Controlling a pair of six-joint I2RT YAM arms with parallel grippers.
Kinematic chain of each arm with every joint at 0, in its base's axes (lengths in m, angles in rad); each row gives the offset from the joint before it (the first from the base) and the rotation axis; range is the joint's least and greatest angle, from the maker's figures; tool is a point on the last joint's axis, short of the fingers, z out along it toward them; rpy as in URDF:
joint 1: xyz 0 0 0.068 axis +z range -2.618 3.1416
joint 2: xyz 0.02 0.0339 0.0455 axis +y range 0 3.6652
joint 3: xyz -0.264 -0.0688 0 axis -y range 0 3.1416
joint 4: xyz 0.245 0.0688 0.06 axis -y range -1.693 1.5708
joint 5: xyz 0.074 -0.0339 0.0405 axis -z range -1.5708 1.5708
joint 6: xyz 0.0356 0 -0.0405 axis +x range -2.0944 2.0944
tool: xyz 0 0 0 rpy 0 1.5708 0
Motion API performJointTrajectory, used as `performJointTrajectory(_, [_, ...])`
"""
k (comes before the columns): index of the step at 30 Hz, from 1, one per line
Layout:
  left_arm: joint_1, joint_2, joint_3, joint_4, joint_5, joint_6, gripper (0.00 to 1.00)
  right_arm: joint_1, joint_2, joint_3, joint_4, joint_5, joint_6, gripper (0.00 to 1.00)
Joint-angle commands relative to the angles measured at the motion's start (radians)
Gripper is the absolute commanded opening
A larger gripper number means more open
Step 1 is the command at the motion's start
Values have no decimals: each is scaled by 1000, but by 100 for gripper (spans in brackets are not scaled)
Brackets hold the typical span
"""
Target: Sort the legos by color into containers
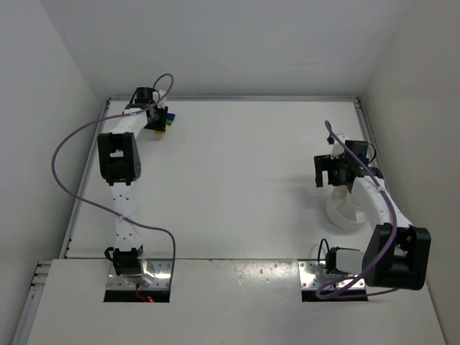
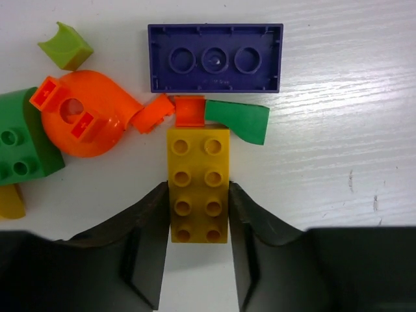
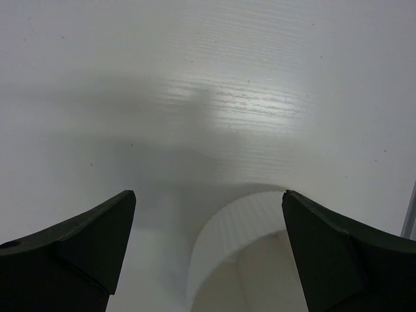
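The yellow lego (image 2: 198,175) is moulded in smooth, glossy plastic. The counter (image 2: 338,162) is finished white with a fine wood grain. The dish (image 3: 237,224) wall is ribbed and matt.

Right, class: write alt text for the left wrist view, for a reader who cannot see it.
The left gripper clasps a yellow brick by its sides on the table. Beyond it lie a small orange brick, a green wedge and an upturned blue plate; a rounded orange piece and a green brick sit to its left.
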Motion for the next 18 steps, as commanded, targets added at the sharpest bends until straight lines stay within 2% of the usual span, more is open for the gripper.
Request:
performJointTrajectory(1, [4, 0, -84, -72, -35, 13, 42, -3, -21, 42, -10, -49, -22, 91])
performJointTrajectory(3, [4, -46, -159, -61, -25, 23, 32, 6, -41, 52, -33, -74, -22, 84])
performJointTrajectory(4, [4, -64, -183, -47, -7, 23, 28, 6, -50, 71, -46, -84, -31, 76])
performJointTrajectory(6, [4, -131, -266, -37, 27, 34, 16, 16, -72, 99, -101, -141, -31, 71])
performJointTrajectory(7, [4, -162, -301, -9, 62, 46, 14, 16, -72, 143, -128, -190, -31, 66])
performJointTrajectory(9, [4, -242, -434, 26, 118, 72, 8, 16, -82, 232, -228, -250, -31, 65])
performJointTrajectory(10, [4, -344, -490, 70, 204, 85, 6, 16, -83, 266, -268, -329, -31, 63])
performJointTrajectory(12, [-18, -453, -649, 112, 272, 114, 5, 16, -83, 361, -399, -434, -49, 61])
performJointTrajectory(14, [-45, -613, -739, 137, 326, 132, 4, 16, -73, 412, -472, -569, -63, 61])
performJointTrajectory(18, [-153, -852, -914, 137, 360, 144, 4, 16, -15, 473, -596, -745, -77, 61])
